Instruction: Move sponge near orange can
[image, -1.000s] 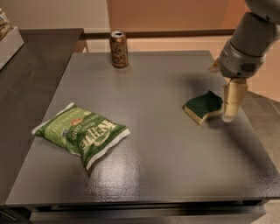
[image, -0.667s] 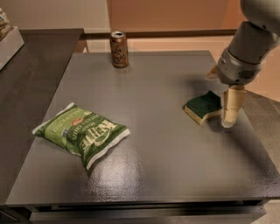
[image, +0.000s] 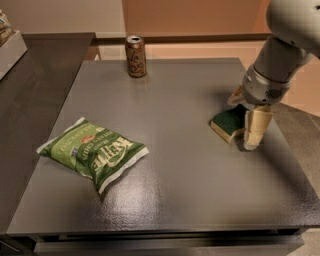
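The sponge (image: 229, 121), dark green on top over pale yellow foam, lies flat on the right side of the grey table (image: 170, 195). My gripper (image: 246, 112) points down over the sponge's right end. One pale finger (image: 257, 128) stands at the sponge's near right side and the other (image: 235, 95) shows behind it. The fingers are apart, with the sponge between them and still resting on the table. The orange can (image: 135, 56) stands upright at the table's far edge, left of centre, far from the sponge.
A green chip bag (image: 95, 152) lies on the table's near left. A darker counter (image: 35, 75) adjoins on the left, with a white box (image: 10, 50) at its far edge. The table's right edge is close to the gripper.
My gripper has come down a little around the sponge's right end. The sponge, can and chip bag have not moved.
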